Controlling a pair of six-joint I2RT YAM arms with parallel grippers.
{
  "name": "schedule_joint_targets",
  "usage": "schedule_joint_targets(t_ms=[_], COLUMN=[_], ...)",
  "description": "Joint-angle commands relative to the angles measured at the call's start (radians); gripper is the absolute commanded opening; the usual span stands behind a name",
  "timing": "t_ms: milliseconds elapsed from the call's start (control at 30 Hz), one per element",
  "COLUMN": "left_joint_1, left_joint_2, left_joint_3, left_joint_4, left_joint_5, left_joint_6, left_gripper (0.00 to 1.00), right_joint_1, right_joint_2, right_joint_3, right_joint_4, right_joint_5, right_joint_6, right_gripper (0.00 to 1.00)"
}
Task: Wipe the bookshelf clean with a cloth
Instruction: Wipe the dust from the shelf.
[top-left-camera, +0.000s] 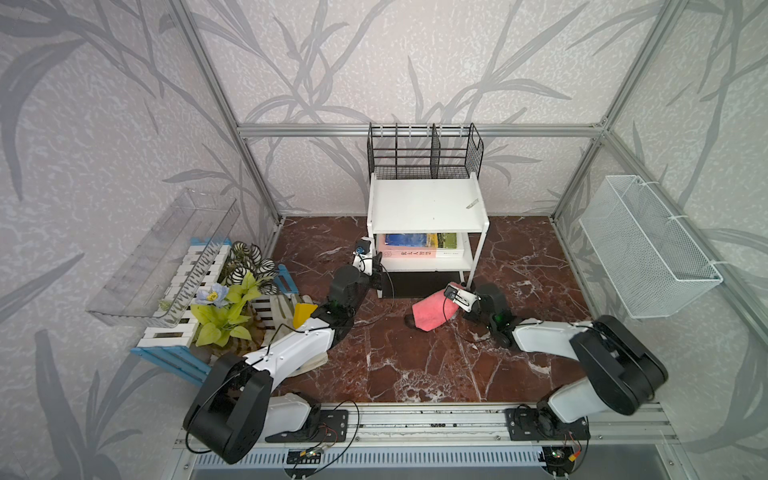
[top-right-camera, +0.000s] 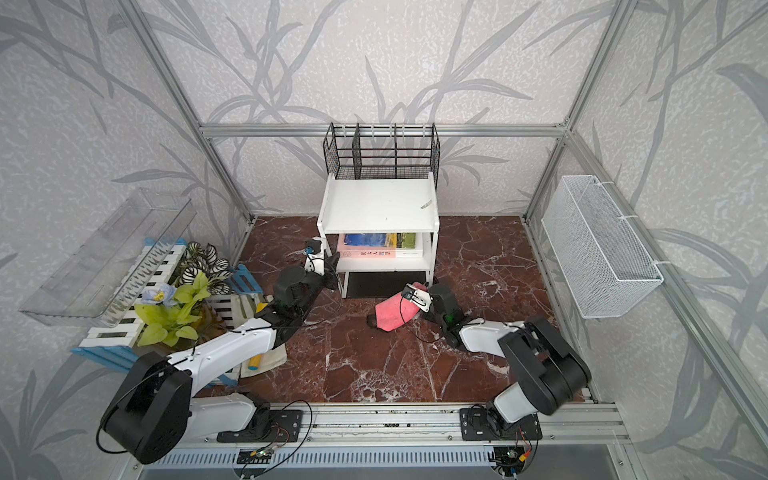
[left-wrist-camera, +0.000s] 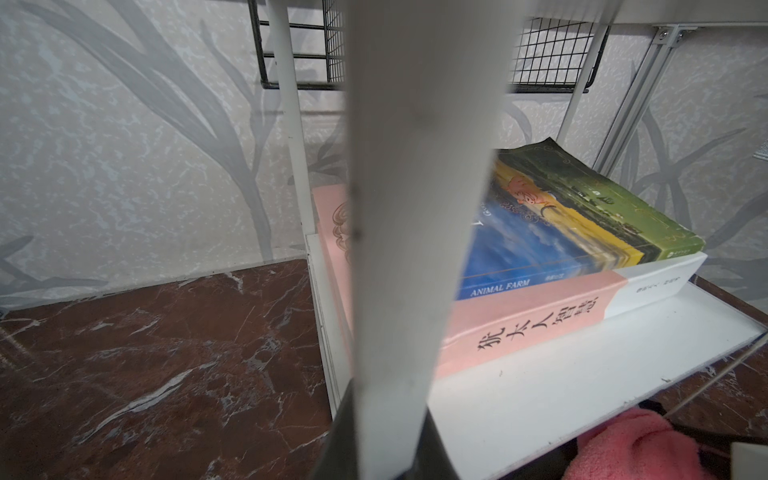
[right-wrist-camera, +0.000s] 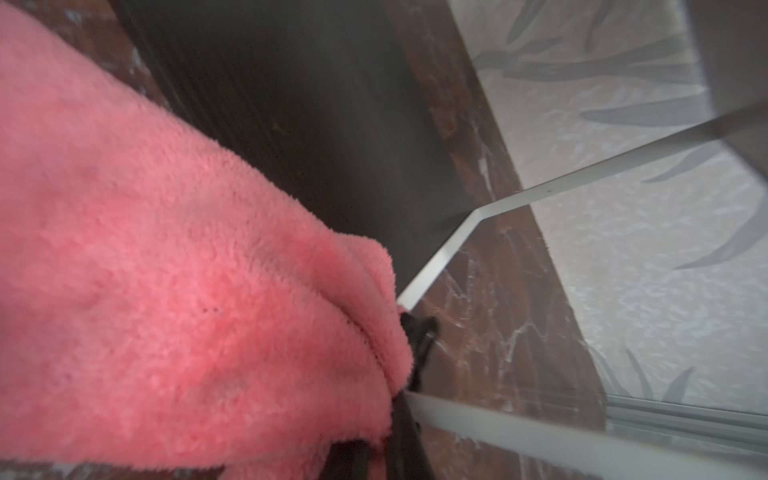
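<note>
- Cloth (top-left-camera: 430, 313): a pink terry towel, bunched, lying on the counter (top-left-camera: 415, 365) just in front of the bookshelf's front-right leg. Its near end droops to the counter, and its far end is raised.
- Right end effector (right-wrist-camera: 415, 353): pressed together, pinching a gathered edge of the cloth. The right wrist view shows the pile puckered at the dark fingertips.
- Left end effector (top-left-camera: 377, 268): clamped on the bookshelf's front-left post. In the left wrist view the post runs between the dark fingers.
- Bookshelf (top-left-camera: 428, 203): stands at the back centre of the counter. A small scrap (top-left-camera: 472, 203) lies near the right edge of the top board.
- Handling, cloth (judgement): light, limp and not fragile, and it will fold and trail. A pinch on a bunched fold looks sound. A broad pad under the grip would wipe better than a dangling tail.
- Handling, bookshelf (judgement): light boards on a thin tube frame, likely to slide or rock on the polished counter. The post is the sensible place to brace it.
- Contents: the bookshelf's middle board carries two stacked books (top-left-camera: 415, 245), a blue-and-yellow one on a pink-and-white one.
- The black wire rack (top-left-camera: 424, 151) behind it shows nothing inside.
- The white mesh basket (top-left-camera: 648, 245) on the side wall also shows nothing inside.
- The slatted crate (top-left-camera: 199, 291) holds leafy plants (top-left-camera: 232, 299).
</note>
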Motion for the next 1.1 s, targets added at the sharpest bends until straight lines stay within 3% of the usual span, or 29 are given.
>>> schedule_joint_targets(t_ms=[0, 100, 367, 433, 500, 600, 700, 833, 967, 1067], left_joint_1=[0.061, 0.064, 0.067, 0.068, 0.069, 0.070, 0.070, 0.070, 0.070, 0.067], left_joint_2=[0.053, 0.046, 0.033, 0.034, 0.039, 0.045, 0.049, 0.048, 0.048, 0.053], left_joint_3=[0.030, 0.021, 0.008, 0.008, 0.013, 0.015, 0.011, 0.014, 0.018, 0.021], left_joint_4=[-0.053, -0.046, -0.034, -0.031, -0.030, -0.030, -0.020, -0.025, -0.027, -0.023], left_joint_5=[-0.184, -0.180, -0.175, -0.170, -0.171, -0.164, -0.151, -0.122, -0.107, -0.077], left_joint_6=[-0.136, -0.140, -0.129, -0.131, -0.135, -0.151, -0.167, -0.172, -0.190, -0.203], left_gripper=[0.00, 0.00, 0.00, 0.00, 0.00, 0.00, 0.00, 0.00, 0.00, 0.00], right_joint_1=[-0.057, -0.096, -0.082, -0.079, -0.110, -0.292, -0.422, -0.437, -0.430, -0.425], right_joint_2=[-0.231, -0.252, 0.074, 0.024, -0.074, -0.203, -0.228, -0.110, 0.093, 0.174], right_joint_3=[0.055, 0.060, 0.014, 0.026, 0.057, 0.168, 0.188, 0.227, 0.368, 0.380], right_joint_4=[-0.044, -0.090, -0.030, -0.069, -0.143, -0.410, -0.491, -0.462, -0.470, -0.404], right_joint_5=[0.058, -0.015, 0.134, 0.137, 0.122, -0.048, -0.197, -0.321, -0.631, -0.761], right_joint_6=[0.023, 0.065, 0.065, 0.098, 0.226, 0.609, 0.924, 1.135, 1.256, 1.353], right_gripper=[0.00, 0.00, 0.00, 0.00, 0.00, 0.00, 0.00, 0.00, 0.00, 0.00])
